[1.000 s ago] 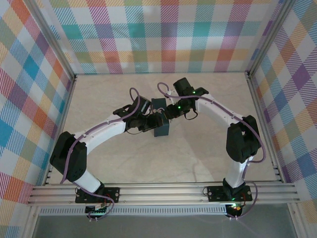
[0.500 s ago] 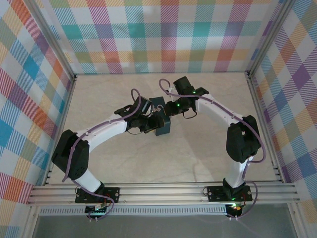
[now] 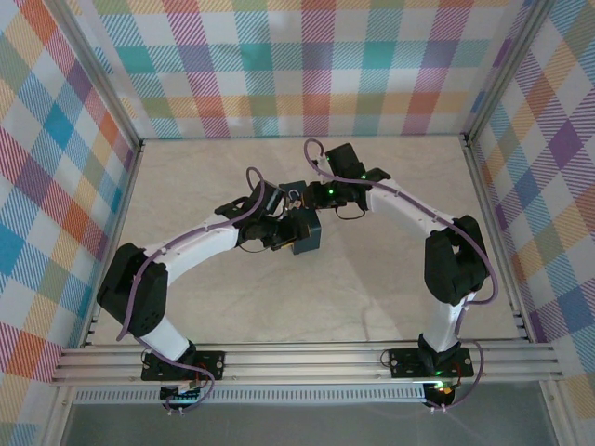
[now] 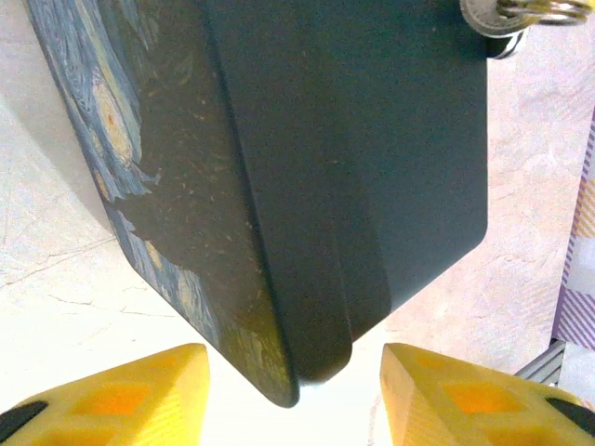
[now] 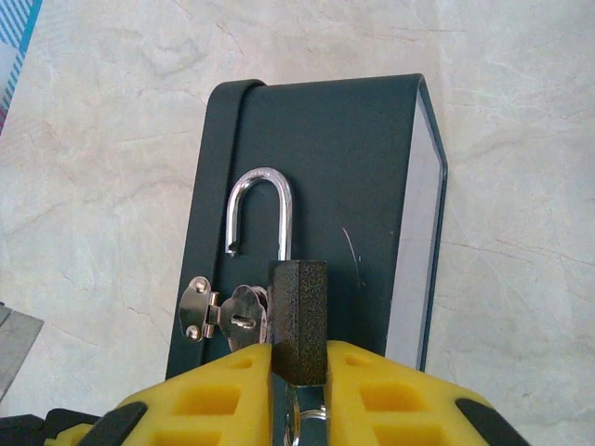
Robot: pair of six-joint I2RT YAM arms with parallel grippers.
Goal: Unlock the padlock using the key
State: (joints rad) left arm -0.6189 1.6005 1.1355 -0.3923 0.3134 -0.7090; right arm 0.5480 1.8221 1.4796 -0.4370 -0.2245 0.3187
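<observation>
In the right wrist view my right gripper (image 5: 298, 360) is shut on the padlock (image 5: 298, 311), a dark speckled block. Its silver shackle (image 5: 261, 206) stands open, the free end out of the body and above the box's hasp (image 5: 217, 311). Just below the padlock body, a thin metal piece with a ring (image 5: 308, 420) shows between the yellow fingers; the key is otherwise hidden. My left gripper (image 4: 293, 395) is open, and a corner of the dark swirl-painted box (image 4: 335, 158) sits between its fingers without touching them. From above, the right gripper (image 3: 296, 195) hovers at the box's (image 3: 306, 236) far end.
The box lies on the pale marbled table (image 3: 372, 279) near the middle, with both arms meeting over it. Checked walls enclose the table on three sides. A silver ring and a metal piece (image 4: 507, 17) show at the box's far edge in the left wrist view.
In the top view my right gripper has shifted left and a little farther back from the box, carrying the padlock. The left arm and box have barely moved.
</observation>
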